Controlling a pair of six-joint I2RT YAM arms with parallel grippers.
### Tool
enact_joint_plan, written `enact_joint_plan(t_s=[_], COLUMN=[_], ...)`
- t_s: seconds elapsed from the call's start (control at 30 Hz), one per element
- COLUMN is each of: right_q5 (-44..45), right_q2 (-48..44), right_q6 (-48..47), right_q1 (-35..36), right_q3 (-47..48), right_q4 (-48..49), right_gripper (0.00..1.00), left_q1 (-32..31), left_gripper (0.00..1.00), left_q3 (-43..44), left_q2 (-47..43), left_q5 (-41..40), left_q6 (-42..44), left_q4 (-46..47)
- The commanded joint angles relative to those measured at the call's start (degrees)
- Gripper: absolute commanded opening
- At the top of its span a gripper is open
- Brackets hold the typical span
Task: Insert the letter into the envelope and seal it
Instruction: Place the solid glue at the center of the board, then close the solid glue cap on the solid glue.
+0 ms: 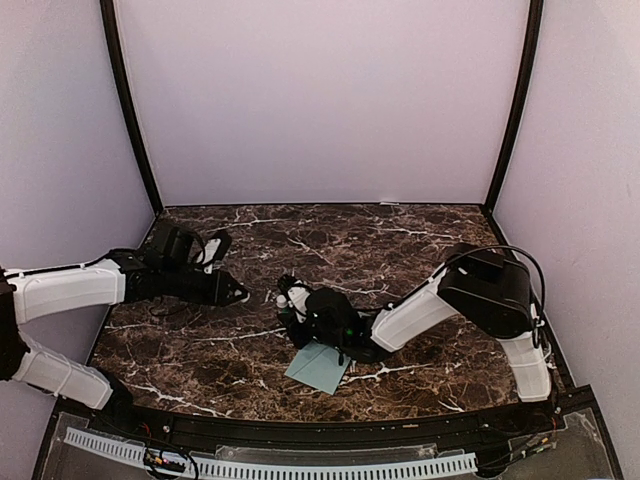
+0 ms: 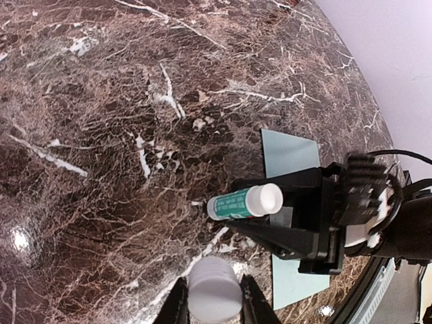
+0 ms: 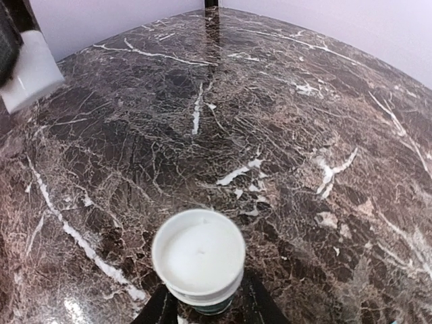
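Teal envelope (image 1: 318, 368) on marble table (image 1: 420, 235) — right gripper (image 1: 289, 300) over its far edge, left gripper (image 1: 237, 294) apart

Your left arm (image 1: 68, 288) and right arm (image 1: 415, 312) have smooth white shells on the long links and black housings at the joints. The right gripper (image 1: 290, 298) is black. Just behind its fingers you'll see a finned black block (image 2: 368, 177), and further back a white collar (image 2: 370, 231). A thin black cable (image 2: 403, 153) arcs out behind that block. The left gripper (image 1: 238, 294) is black too, with slim, dark fingers (image 2: 177, 305) that look slightly glossy.
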Motion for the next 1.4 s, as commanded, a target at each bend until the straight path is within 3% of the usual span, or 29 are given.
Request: enact_joint_plan(t_s=[0.0, 0.13, 0.37, 0.53, 0.9, 1.37], right_q5=[-1.7, -1.4, -0.4, 3.0, 8.4, 7.6], right_q2=[-1.4, -4.2, -12.9, -22.6, -38.3, -38.8], right_q6=[-0.8, -1.1, 0.2, 0.4, 4.7, 5.9], right_q1=[0.3, 0.4, 0.4, 0.1, -4.2, -5.1], right_q3=[-1.0, -3.8, -10.8, -15.7, -29.9, -31.2], right_q4=[1.3, 2.8, 6.2, 3.2, 4.4, 6.2], right_gripper=[0.4, 0.53, 0.62, 0.66, 0.67, 0.67], left_q1=[0.1, 0.1, -2.1, -5.5, -11.1, -13.9], left_gripper=[0.17, 0.18, 0.22, 0.24, 0.24, 0.25], left_q3=[2.5, 4.0, 12.4, 17.3, 24.1, 27.8], left_q2=[-2.0, -1.4, 2.6, 8.5, 16.3, 20.5], left_q5=[3.0, 5.0, 3.0, -0.5, -8.9, -12.3], left_q6=[2.0, 3.9, 8.1, 8.3, 7.1, 7.0], left_q4=[-2.1, -3.4, -11.1, -15.6, -17.8, -19.3])
